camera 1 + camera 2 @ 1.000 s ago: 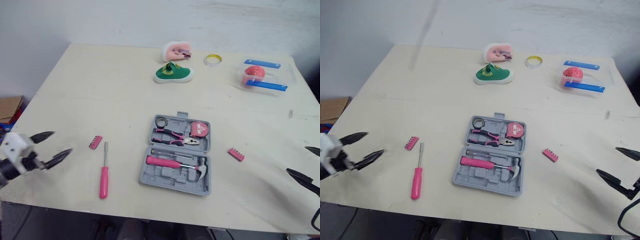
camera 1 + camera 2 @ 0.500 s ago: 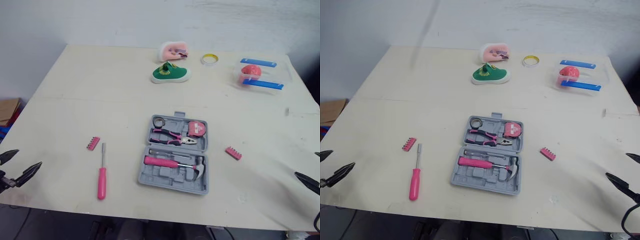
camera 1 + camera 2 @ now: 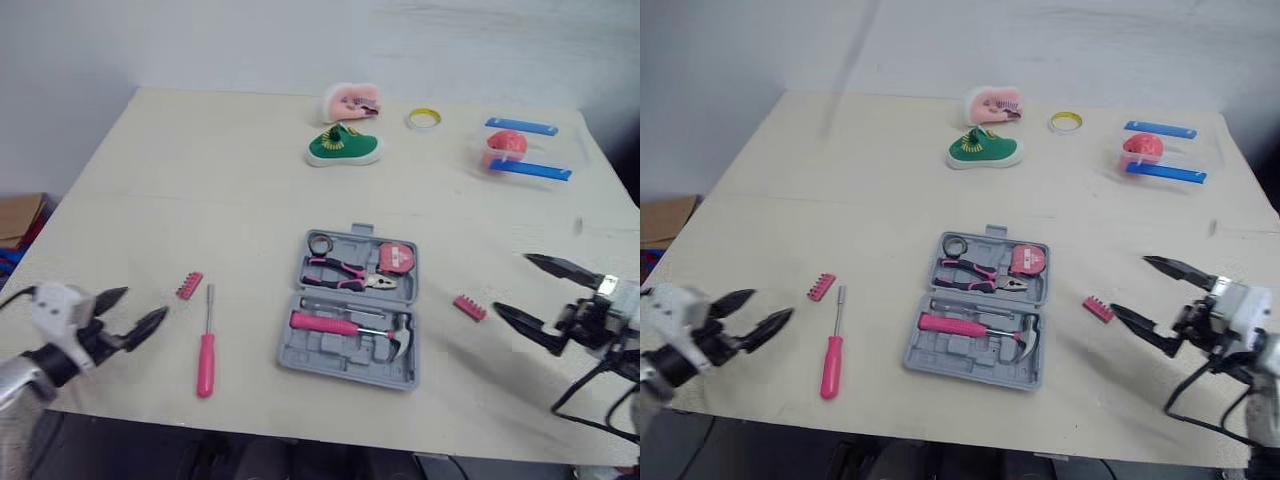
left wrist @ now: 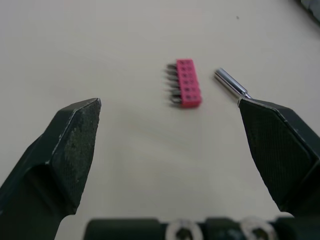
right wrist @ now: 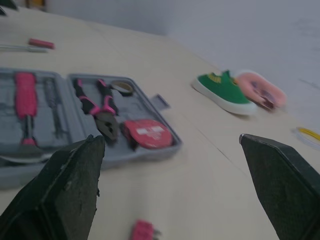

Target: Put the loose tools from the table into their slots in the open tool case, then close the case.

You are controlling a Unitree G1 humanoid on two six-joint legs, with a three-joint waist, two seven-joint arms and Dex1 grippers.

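Toward the table's (image 3: pixel 200 180) front corners, my left gripper (image 3: pixel 145 302) and right gripper (image 3: pixel 512 283) stand spread apart, empty; the left one is beside the screwdriver (image 4: pixel 231 84).

The left gripper (image 3: pixel 145 302) is showing 2 black, tapering fingers (image 4: pixel 75 135) with a matte, grainy surface. 2 silvery screw heads (image 4: pixel 182 229) are sitting in the black base between them. A white, boxy left wrist housing (image 3: pixel 55 305) is backing it. The right gripper (image 3: pixel 512 282) is carrying the same pointed black fingers and a white right wrist housing (image 3: pixel 622 296), with thin black cables (image 3: pixel 556 407) looping beneath.
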